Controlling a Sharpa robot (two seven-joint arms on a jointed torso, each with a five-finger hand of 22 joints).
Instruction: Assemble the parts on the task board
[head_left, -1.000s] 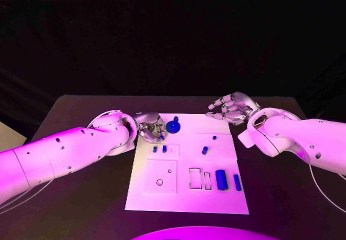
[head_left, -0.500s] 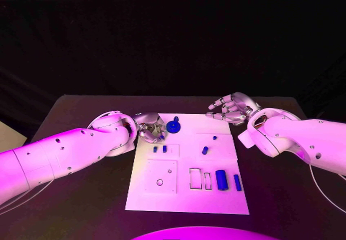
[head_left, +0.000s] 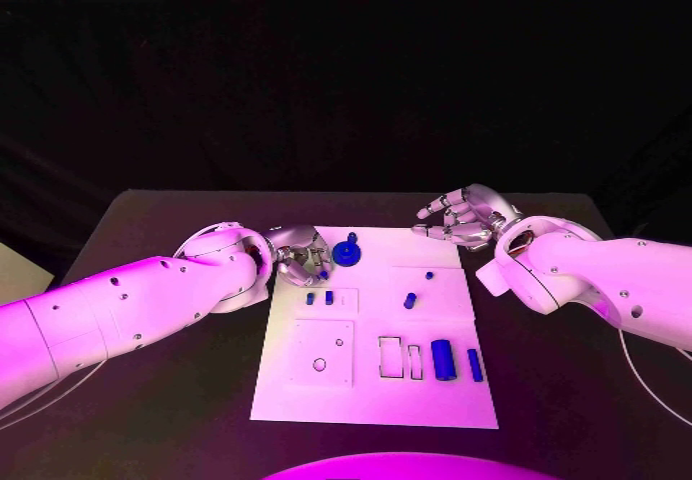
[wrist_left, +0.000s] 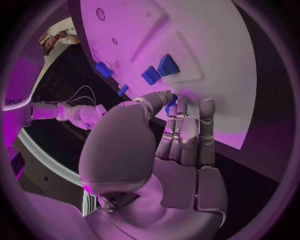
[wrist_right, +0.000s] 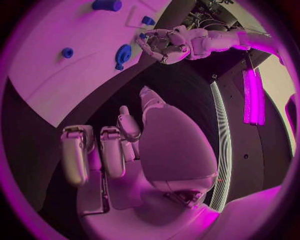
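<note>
Head view: my left hand (head_left: 300, 260) is pinching a small blue part (wrist_left: 170, 104) beside the gear (head_left: 348, 254) on the white board (head_left: 378, 400), readying it. My right hand (head_left: 464, 220), loosely open, is waiting empty.

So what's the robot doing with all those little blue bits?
It is putting small blue parts together on the white task board. The left robot hand is at the board's far left corner, fingers curled beside a round blue part; whether it grips it is unclear. The right robot hand hangs past the board's far right corner, holding nothing. Two blue bars and some little blue pegs lie on the board.
</note>
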